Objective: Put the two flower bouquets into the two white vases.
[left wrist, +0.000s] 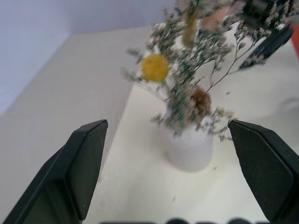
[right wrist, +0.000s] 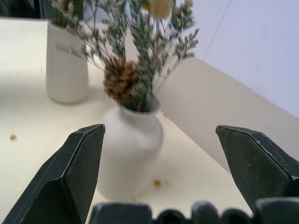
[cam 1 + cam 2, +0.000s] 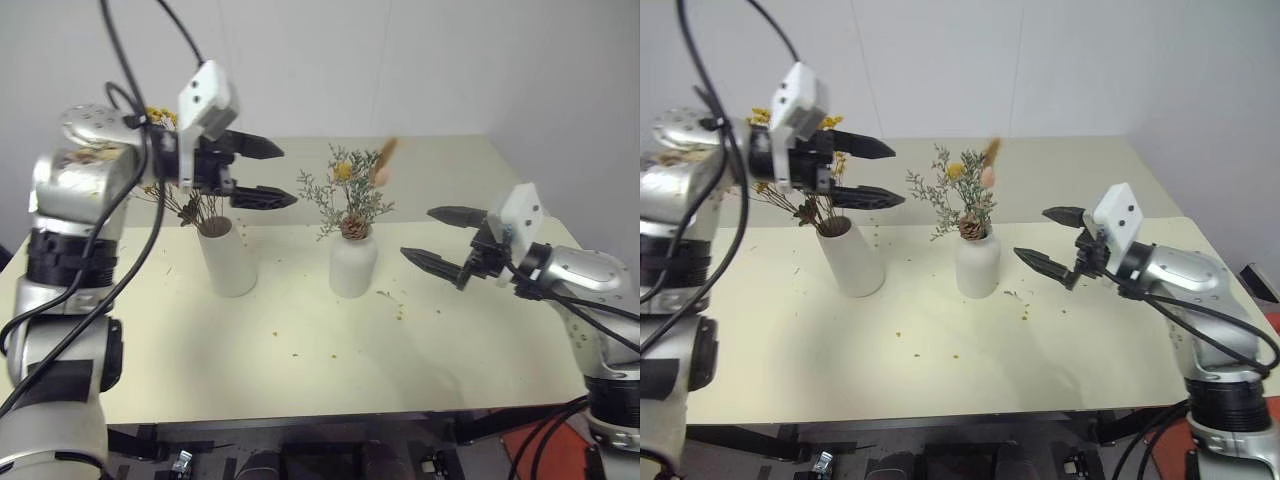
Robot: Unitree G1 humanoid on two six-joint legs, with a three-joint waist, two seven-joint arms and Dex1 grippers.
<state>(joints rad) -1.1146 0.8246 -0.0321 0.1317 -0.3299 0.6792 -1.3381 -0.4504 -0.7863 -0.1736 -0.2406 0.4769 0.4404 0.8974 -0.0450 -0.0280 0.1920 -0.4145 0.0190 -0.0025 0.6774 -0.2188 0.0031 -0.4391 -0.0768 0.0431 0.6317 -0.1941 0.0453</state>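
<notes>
Nearest you: the pale cream bench (image 3: 300, 370) has small yellow-orange crumbs scattered on its near middle.

Your right gripper (image 3: 440, 238) hangs over the bench's right side, pointing left toward the vases. Jaws wide apart, nothing in them.

Mid-bench, two vases side by side, well apart from both grippers:
- Right one: rounded matte white bottle vase with a narrow neck (image 3: 353, 265). The grey-green sprig with a yellow bloom and brown pine cone (image 3: 348, 195) stands in it, cone sitting right at the neck.
- Left one: plain matte white cylinder vase with a wide mouth (image 3: 228, 258), standing upright. The sprig of tiny yellow-orange blossoms on thin brown stems (image 3: 185, 195) is in it, fanning out to the left and partly hidden behind your left arm.

Your left gripper (image 3: 262, 172) is up high, above and just right of the cylinder vase, pointing right. Jaws fully spread, empty.

Far side: plain light wall (image 3: 420, 60).
</notes>
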